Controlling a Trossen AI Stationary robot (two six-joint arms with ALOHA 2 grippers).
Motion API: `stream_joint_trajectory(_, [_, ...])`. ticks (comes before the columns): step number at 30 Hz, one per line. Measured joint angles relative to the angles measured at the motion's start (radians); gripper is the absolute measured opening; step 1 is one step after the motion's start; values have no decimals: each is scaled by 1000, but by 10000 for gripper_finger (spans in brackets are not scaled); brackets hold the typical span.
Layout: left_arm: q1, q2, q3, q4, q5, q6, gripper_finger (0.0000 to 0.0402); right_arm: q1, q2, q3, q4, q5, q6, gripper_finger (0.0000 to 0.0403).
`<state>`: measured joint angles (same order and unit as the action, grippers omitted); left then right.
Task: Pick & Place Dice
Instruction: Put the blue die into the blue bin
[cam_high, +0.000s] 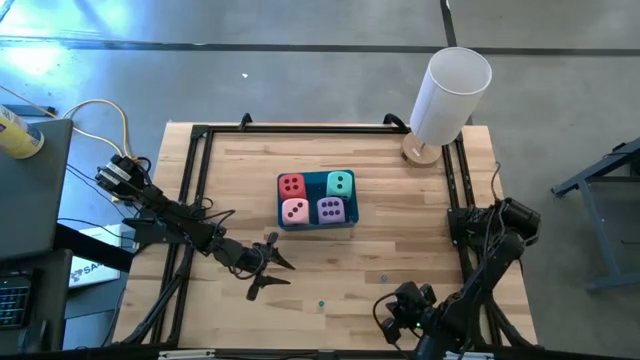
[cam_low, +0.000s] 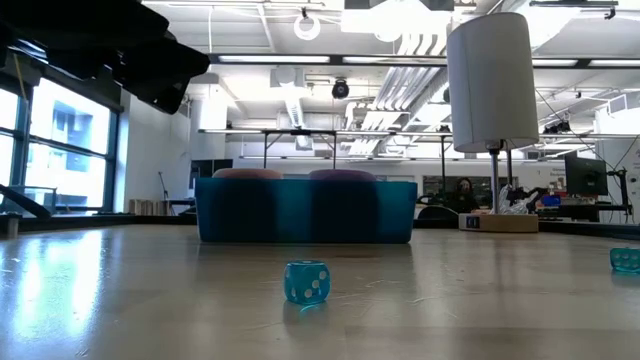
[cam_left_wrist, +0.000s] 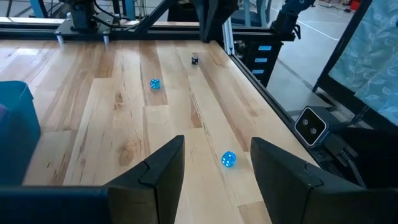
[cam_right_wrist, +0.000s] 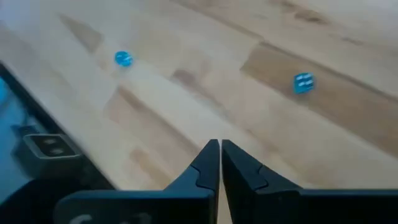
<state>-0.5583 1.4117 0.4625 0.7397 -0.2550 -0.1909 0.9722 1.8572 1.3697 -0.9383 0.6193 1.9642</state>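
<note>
Dice sit 4 in the blue tray (cam_high: 281, 205): red (cam_high: 292, 185), teal (cam_high: 340, 183), pink (cam_high: 295, 210), purple (cam_high: 331, 210). Left gripper (cam_high: 272, 268) is nearer, fingers spread and empty, tray just beyond. Right gripper (cam_right_wrist: 219, 163) pinched closed, empty, at the near table edge.

Legible text only on the white box at left, starting "SA" (dice show only dots).

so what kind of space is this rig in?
Looks like an open lab or workshop: bare ceiling ducts and strip lights overhead, polished concrete floor, and workbenches behind the wooden table.
</note>
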Motion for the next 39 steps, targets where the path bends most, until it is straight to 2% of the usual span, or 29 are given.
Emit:
stream_joint_trajectory(4, [0, 0, 0, -1, 0, 0, 179, -6, 0, -27, -1, 17, 27, 31])
stream_joint_trajectory(13, [0, 0, 0, -3, 0, 4, 179, -34, 0, -65, -21, 14, 35, 115])
stream_joint_trajectory(16, [0, 0, 0, -3, 0, 4, 179, -47, 0, -93, -25, -3, 65, 132])
stream_joint_trajectory(29, [0, 0, 0, -3, 0, 4, 178, -90, 0, -190, -8, -22, 77, 133])
stream_joint_trajectory(39, [0, 0, 0, -2, 0, 4, 178, -92, 0, -269, 162, -14, -3, 133])
